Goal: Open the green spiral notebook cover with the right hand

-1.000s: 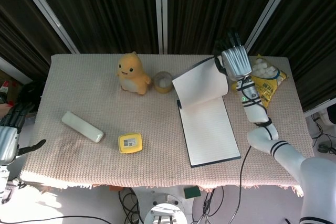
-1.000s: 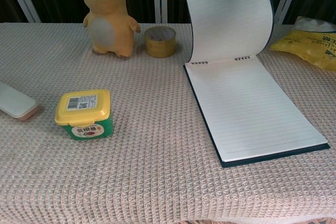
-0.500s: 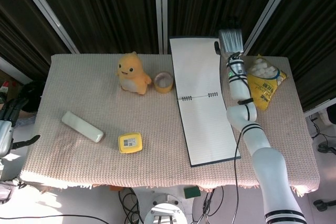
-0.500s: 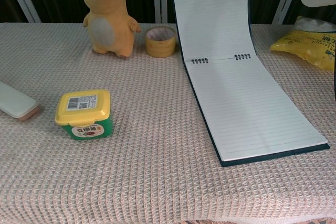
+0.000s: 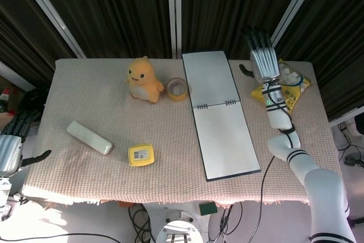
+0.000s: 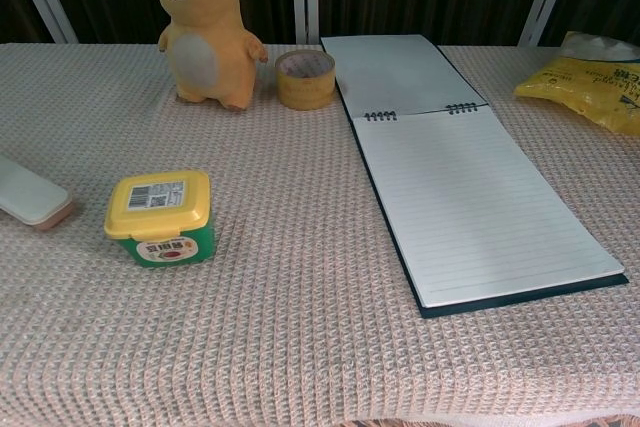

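Notebook (image 5: 222,115) lies fully open near your released right hand (image 5: 264,64), fingers spread; left hand (image 5: 11,146) apparently empty, partly cut off.

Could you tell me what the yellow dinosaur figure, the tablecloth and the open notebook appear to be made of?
The dinosaur figure looks like soft plush, with a short-pile fabric surface. The tablecloth seems a woven waffle-textured fabric, fringed at the front edge. The notebook shows ruled white paper on wire spiral binding, with a thin dark, probably card, cover.
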`<state>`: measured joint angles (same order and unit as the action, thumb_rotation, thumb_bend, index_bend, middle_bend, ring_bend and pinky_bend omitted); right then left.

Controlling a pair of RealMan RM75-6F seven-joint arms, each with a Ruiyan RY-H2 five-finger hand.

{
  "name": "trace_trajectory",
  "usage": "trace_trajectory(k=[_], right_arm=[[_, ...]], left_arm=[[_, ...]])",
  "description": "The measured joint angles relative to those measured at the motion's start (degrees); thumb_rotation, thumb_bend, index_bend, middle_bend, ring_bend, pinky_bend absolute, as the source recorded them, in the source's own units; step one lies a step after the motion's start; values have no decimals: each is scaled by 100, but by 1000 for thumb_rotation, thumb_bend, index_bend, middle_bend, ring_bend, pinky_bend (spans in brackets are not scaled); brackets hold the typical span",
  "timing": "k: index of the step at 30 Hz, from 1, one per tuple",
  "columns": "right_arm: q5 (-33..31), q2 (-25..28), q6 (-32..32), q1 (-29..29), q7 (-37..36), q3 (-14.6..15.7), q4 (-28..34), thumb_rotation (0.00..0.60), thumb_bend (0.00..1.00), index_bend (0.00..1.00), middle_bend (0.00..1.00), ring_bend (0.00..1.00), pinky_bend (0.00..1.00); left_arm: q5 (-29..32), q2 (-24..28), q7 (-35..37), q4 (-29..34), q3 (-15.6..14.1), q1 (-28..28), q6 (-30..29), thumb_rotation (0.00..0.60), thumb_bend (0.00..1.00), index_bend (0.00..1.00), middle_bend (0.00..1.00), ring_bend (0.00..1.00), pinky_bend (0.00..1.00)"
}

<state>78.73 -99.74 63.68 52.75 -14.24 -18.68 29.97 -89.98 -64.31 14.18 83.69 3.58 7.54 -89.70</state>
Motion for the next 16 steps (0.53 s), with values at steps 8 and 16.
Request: trace_trajectory(k=[8, 16], right_arm=[[214, 1811, 1542, -2157, 1116, 979, 3965, 600, 181, 0, 0, 0, 0], [160, 2656, 2825, -4321, 1511, 1871, 5594, 600, 181, 0, 0, 0, 0]], left_arm=[[-193, -105, -310, 99, -78, -194, -401, 600, 18, 107, 93, 60, 167], [-312, -238, -784, -85, -269, -492, -659, 591, 16, 107, 93, 59, 161]])
